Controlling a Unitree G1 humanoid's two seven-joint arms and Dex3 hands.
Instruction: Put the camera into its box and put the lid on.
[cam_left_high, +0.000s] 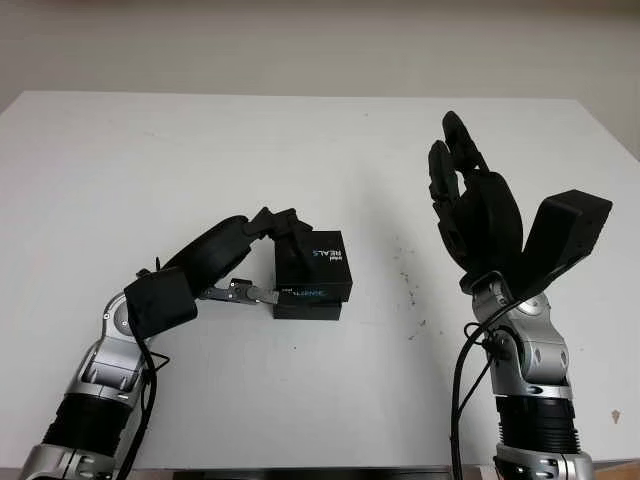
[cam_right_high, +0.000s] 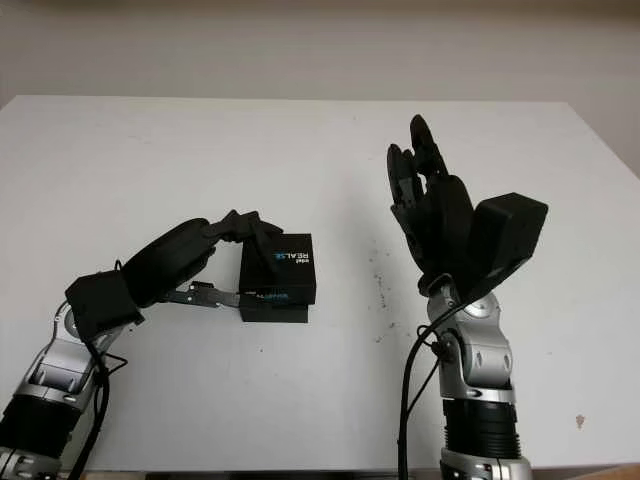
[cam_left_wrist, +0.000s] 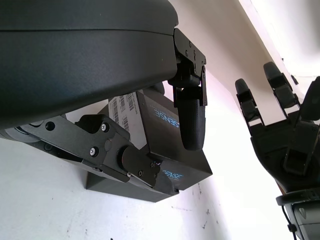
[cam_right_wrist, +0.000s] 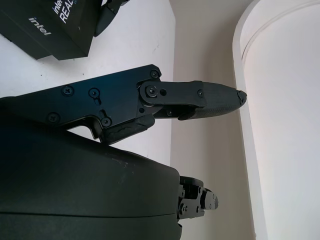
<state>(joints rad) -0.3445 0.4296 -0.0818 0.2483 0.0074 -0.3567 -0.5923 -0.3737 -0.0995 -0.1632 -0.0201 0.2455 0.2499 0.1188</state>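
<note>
The left hand (cam_left_high: 262, 262) grips the black lid (cam_left_high: 313, 267) sitting crooked on the camera box (cam_left_high: 307, 310) mid-table (cam_left_high: 200, 150). The right hand (cam_left_high: 475, 205) is raised, empty, fingers extended.

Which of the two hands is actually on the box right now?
The left hand: its fingers clamp the lid sitting on the black box. The right hand is raised above the table, open, holding nothing.

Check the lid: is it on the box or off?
On, but skewed. The lid sits atop the box, turned so its edges overhang the base, with the left robot hand gripping it. Not seated flush.
</note>
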